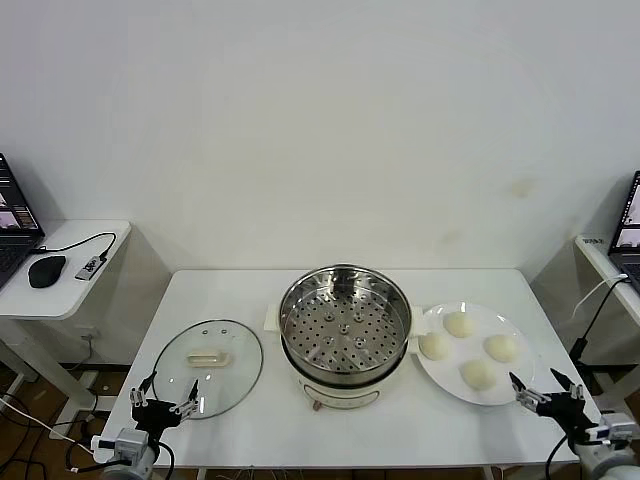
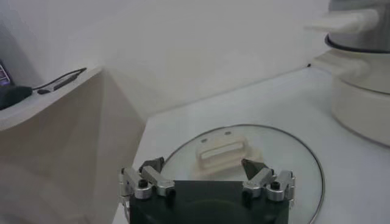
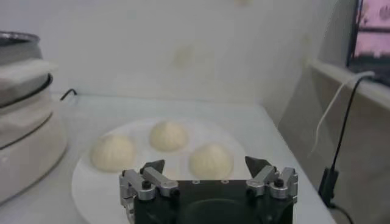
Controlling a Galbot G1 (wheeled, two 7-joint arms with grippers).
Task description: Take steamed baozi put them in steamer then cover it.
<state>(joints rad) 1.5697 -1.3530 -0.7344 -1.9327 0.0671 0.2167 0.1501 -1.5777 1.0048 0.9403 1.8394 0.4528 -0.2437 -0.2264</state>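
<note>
Four cream-white baozi (image 1: 459, 324) lie on a white plate (image 1: 432, 376) right of the steamer (image 1: 345, 318), a shiny steel pot with an empty perforated tray on a white base. The glass cover (image 1: 208, 368) with a cream handle lies flat on the table left of the steamer. My left gripper (image 1: 160, 408) is open and empty at the cover's near edge; its wrist view shows the cover (image 2: 244, 161) just beyond the gripper (image 2: 204, 165). My right gripper (image 1: 548, 393) is open and empty at the plate's near right edge; three baozi (image 3: 211, 160) show ahead of the gripper (image 3: 205, 165).
The white table (image 1: 250, 290) holds everything. A side desk at the left carries a laptop, a mouse (image 1: 46, 270) and a cable. Another desk with a laptop (image 1: 628, 230) and cables stands at the right. A white wall is behind.
</note>
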